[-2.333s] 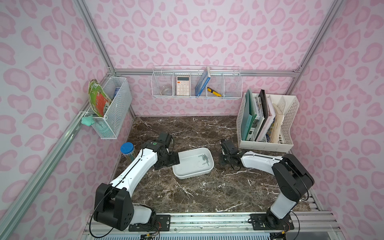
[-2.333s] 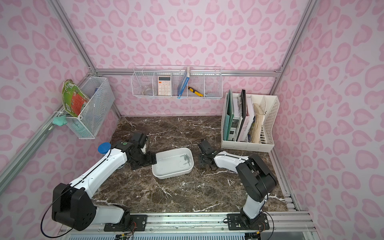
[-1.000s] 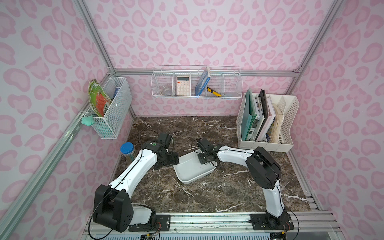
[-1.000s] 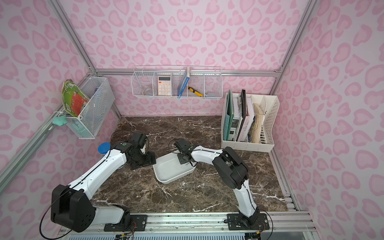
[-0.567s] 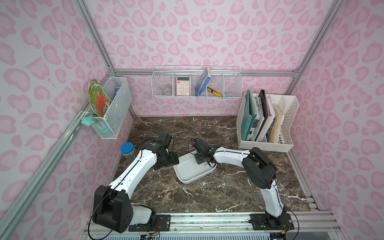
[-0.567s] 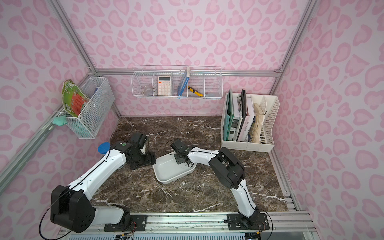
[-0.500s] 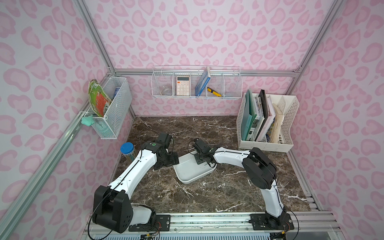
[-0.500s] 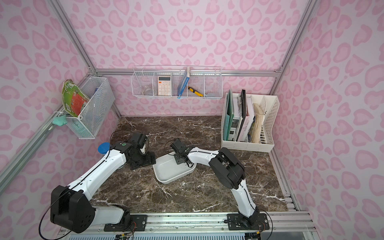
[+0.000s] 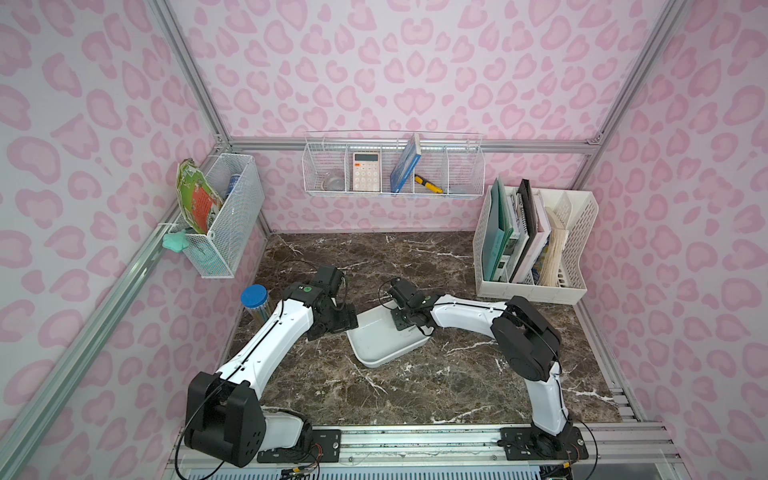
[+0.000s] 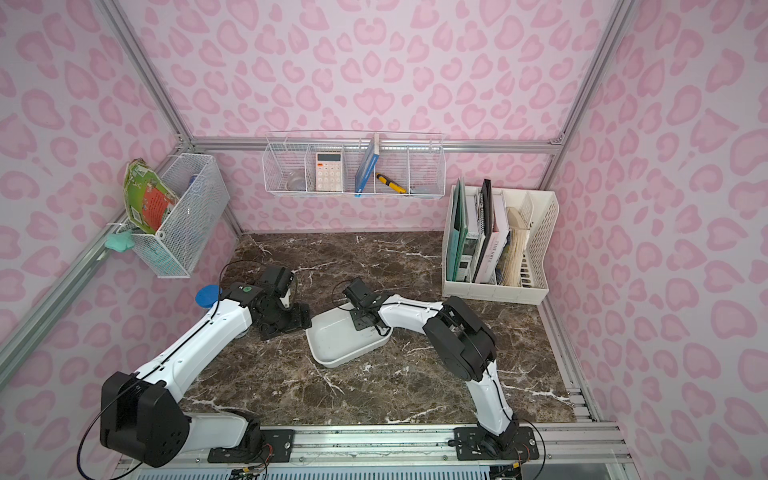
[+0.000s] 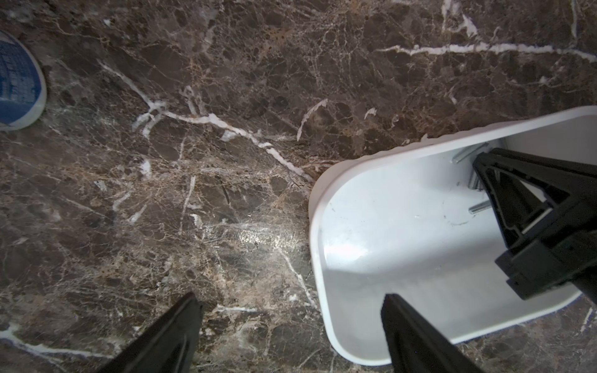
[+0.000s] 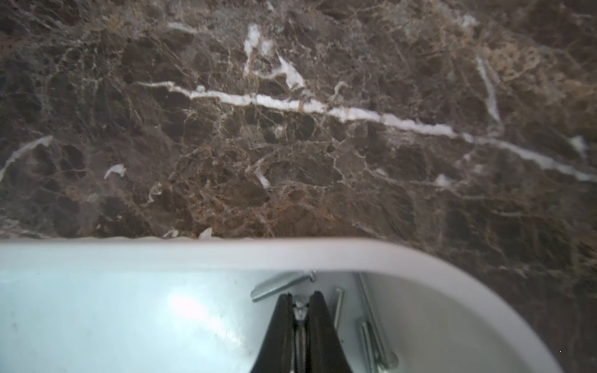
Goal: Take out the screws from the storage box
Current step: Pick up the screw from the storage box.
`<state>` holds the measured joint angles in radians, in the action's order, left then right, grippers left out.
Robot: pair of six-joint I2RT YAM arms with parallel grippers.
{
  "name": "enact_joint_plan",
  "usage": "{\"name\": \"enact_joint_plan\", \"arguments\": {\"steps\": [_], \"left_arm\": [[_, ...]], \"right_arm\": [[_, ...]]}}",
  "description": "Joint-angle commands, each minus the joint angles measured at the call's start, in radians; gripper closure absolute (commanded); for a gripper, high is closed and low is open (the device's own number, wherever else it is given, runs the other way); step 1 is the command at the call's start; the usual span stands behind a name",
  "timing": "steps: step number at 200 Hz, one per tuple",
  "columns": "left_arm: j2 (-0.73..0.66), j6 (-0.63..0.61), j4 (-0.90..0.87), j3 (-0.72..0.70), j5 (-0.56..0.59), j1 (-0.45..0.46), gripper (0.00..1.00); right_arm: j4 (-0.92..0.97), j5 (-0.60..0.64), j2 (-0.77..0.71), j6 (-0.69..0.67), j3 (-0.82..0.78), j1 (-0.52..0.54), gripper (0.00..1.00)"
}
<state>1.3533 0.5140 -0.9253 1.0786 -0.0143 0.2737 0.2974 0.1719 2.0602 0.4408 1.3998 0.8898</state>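
Black right tool [image 12: 299, 310]: its two fingers are pinched on one silver screw [image 12: 299, 312] down inside the storage box [image 9: 376, 357], at the box's far right corner.
Other screws [image 12: 371, 326]: loose on the box floor just beside the pinched one, against the far wall.
Left tool [image 11: 290, 326]: spread wide and empty, astride the box's left rim, one finger over the box and one over the surface [image 9: 415, 386].
Storage box position: mid-surface, between the two arms, turned askew.
Step in hand: likely the pick of a screw; nothing is lifted clear yet.
Next move: probably a straight lift over the rim and a carry to bare marble, without nudging the neighbours or dragging the light box.
Writing: none readable; the calculator [image 9: 366, 176] in the far wire basket [image 9: 465, 166] shows only keys, and the spines in the file organizer [image 9: 577, 232] at far right are too small to read.
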Motion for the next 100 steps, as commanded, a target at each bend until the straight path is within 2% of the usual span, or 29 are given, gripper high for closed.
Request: {"name": "enact_joint_plan", "arguments": {"steps": [1,44,77,100], "left_arm": [[-0.002,0.0,-0.013,0.006,-0.001,-0.001,0.08],[-0.001,-0.002,-0.015,0.006,-0.006,-0.001,0.08],[0.003,-0.005,-0.018,0.006,-0.007,-0.001,0.08],[0.008,-0.005,-0.019,0.007,-0.01,-0.001,0.08]], "right_arm": [[0.008,0.003,-0.021,0.006,-0.005,0.001,0.99],[-0.003,0.01,-0.063,0.004,-0.011,0.0,1.0],[-0.012,0.037,-0.152,0.01,-0.03,-0.005,1.0],[-0.01,0.039,-0.224,0.008,-0.098,-0.033,1.0]]}}
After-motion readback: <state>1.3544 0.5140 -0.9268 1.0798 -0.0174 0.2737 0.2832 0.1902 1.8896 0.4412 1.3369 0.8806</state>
